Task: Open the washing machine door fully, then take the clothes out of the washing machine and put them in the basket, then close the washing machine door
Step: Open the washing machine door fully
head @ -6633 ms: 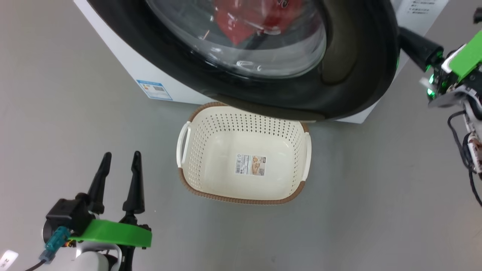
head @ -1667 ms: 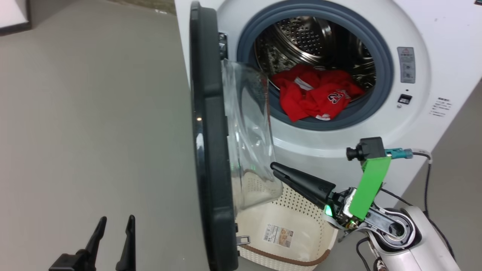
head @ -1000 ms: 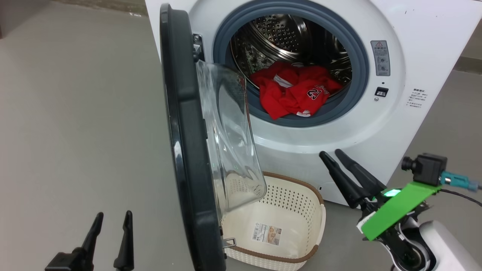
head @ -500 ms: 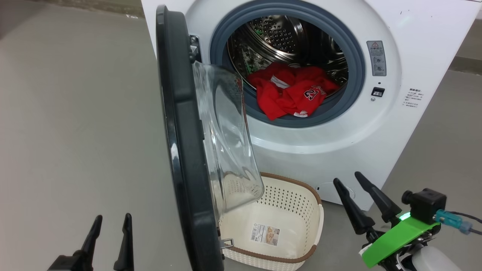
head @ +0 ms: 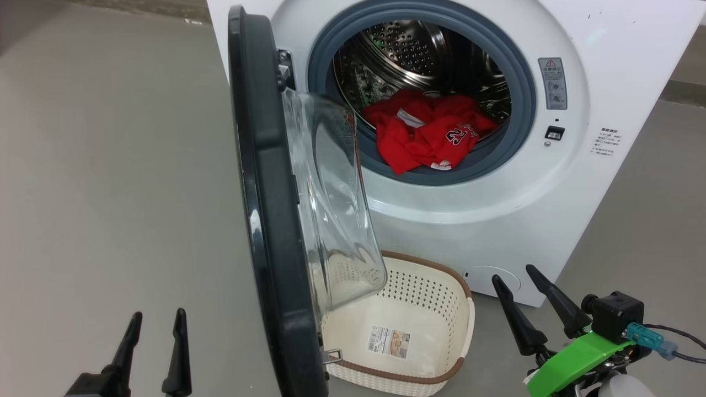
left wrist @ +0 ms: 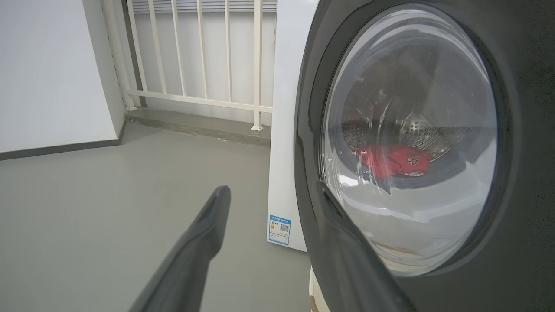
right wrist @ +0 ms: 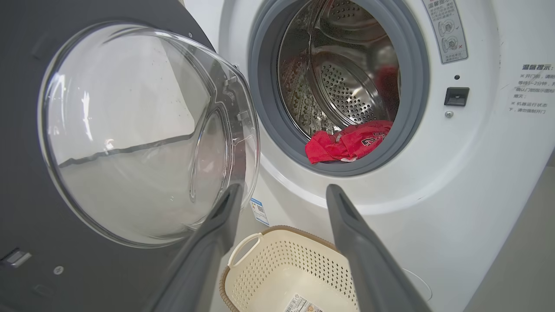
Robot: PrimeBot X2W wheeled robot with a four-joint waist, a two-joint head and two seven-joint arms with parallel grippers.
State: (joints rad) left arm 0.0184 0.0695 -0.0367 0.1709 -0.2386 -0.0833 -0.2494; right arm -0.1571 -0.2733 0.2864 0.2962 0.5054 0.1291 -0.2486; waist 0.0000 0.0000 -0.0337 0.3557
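1. Status: big white boxy front-loading washing machine (head: 469,220) is open. Its round door (head: 265,209), glossy black rim with a bulging clear glass bowl, is swung out on the hinge at the machine's left edge. It stands roughly square to the machine's front, edge-on in the head view.
2. Bright red soft clothes (head: 424,138) lie bunched inside the machine at the bottom front of the perforated steel drum (head: 408,49). They spill onto the lower lip of the grey rubber ring (head: 524,94). One garment shows dark numerals with white trim.
3. Small cream-white perforated plastic basket (head: 419,289) with a brown woven-look rim sits on the grey floor (head: 110,165) just in front of the machine, below the opening. Its left part is hidden behind the door's glass bowl. A paper label (head: 389,342) shows on its bare bottom.
4. Low in front of the machine, on the outer side of the door and apart from it, is the left gripper (head: 158,312). Its fingers are spread with nothing between them.
5. Near the machine's lower right front, just beside the basket, is the right gripper (head: 513,272). Its fingers point toward the machine, jaws apart, holding nothing.
6. Small blue sticker (left wrist: 279,229) sits low on the machine's front near its left edge, seen in the left wrist view.
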